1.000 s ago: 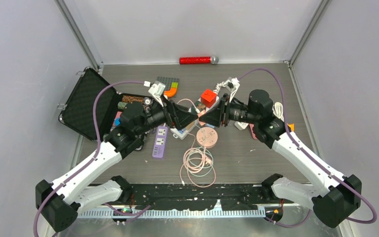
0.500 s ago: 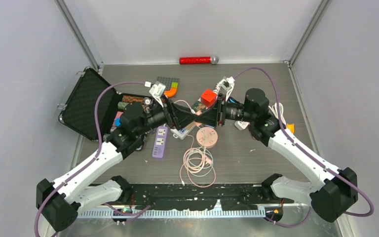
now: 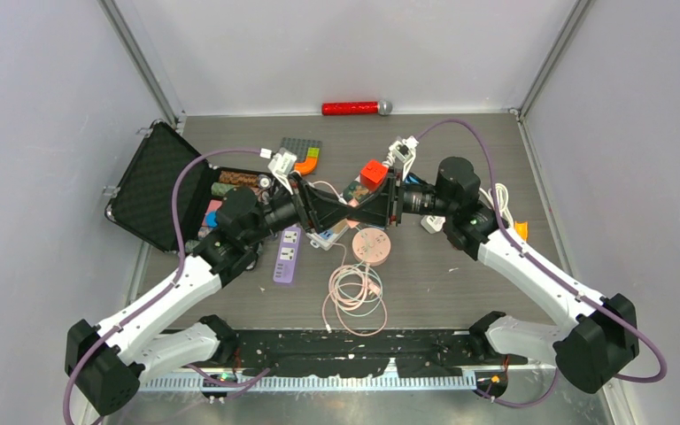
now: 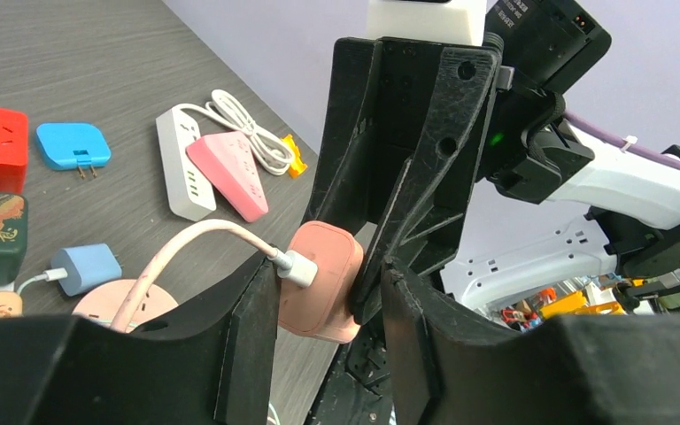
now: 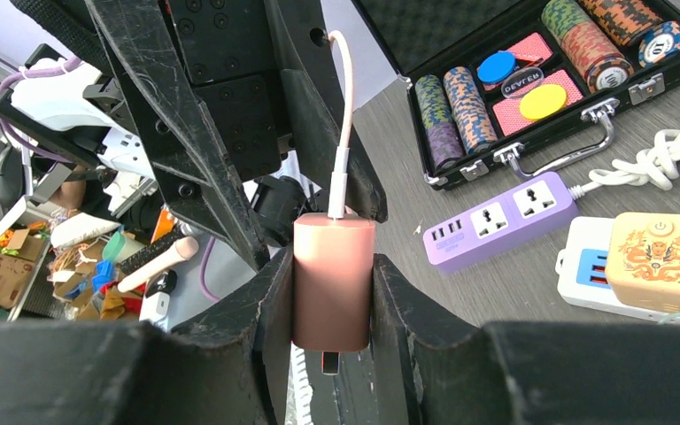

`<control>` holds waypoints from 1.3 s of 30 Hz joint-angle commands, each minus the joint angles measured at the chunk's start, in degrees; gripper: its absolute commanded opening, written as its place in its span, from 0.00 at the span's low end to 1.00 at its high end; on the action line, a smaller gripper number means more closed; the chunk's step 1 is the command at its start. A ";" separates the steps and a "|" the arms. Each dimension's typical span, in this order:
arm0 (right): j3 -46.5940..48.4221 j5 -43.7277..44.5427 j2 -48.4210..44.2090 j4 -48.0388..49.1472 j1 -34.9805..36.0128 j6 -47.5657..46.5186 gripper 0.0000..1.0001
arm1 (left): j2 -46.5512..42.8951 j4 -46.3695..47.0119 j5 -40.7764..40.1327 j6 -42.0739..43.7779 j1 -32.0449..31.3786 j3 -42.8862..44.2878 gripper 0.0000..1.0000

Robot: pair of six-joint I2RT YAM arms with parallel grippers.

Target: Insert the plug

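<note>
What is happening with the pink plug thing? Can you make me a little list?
held thing: pink charger, with a cable plugged into its end
holder: right gripper, shut on it
helper: left gripper, one finger on each side of the charger; grip unclear
where: in the air above the table
sockets nearby: purple power strip, lying flat

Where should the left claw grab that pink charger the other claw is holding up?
Probably by the rounded body of the pink charger, on the part sticking out past the fingers of the right gripper. The left gripper faces it head-on, so come straight in from there, one finger each side, keeping off the cable plugged into that end.
</note>
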 commanded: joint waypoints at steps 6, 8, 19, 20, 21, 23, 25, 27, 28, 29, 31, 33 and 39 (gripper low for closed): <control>1.00 -4.10 -0.01 4.44 0.29 0.99 0.05 | -3.16 4.47 2.47 -2.25 0.38 -1.42 0.50; 0.93 -5.01 0.00 4.64 0.29 0.93 0.05 | -4.58 4.59 2.68 -2.25 0.37 -1.94 0.54; -0.23 -10.02 -0.85 12.83 0.29 6.54 0.05 | -5.98 4.68 6.02 -1.99 0.46 -2.25 0.50; -0.23 -10.38 -0.88 13.44 0.29 6.88 0.05 | -5.86 4.54 6.29 -1.72 0.44 -2.11 0.49; -0.27 -10.48 -1.00 13.81 0.29 7.50 0.05 | -5.77 4.09 6.49 -1.39 0.51 -1.95 0.49; -0.41 -11.02 -1.32 15.24 0.25 8.61 0.05 | -5.78 2.72 6.27 -0.63 0.67 -1.79 0.49; -0.55 -11.67 -1.79 16.27 0.33 9.08 0.05 | -5.84 1.76 6.04 -0.25 0.99 -1.94 0.48; -0.76 -12.23 -2.38 16.62 0.27 8.97 0.05 | -6.24 1.66 6.36 -0.23 1.39 -2.28 0.44; -0.93 -12.42 -2.82 16.65 0.31 8.68 0.05 | -6.33 1.75 6.65 -0.23 1.48 -2.39 0.41; -1.01 -12.78 -3.01 16.55 0.30 8.56 0.05 | -6.38 2.15 7.04 -0.29 1.45 -2.53 0.37; -1.23 -13.23 -3.36 16.38 0.30 8.12 0.05 | -6.04 3.75 8.60 -0.55 1.47 -2.54 0.29; -1.27 -13.66 -3.31 16.38 0.29 8.03 0.05 | -5.12 4.28 10.02 -0.79 1.52 -2.14 0.20; -0.87 -14.06 -2.52 16.85 0.28 8.64 0.05 | -2.73 5.18 13.19 -1.68 1.50 -1.18 0.13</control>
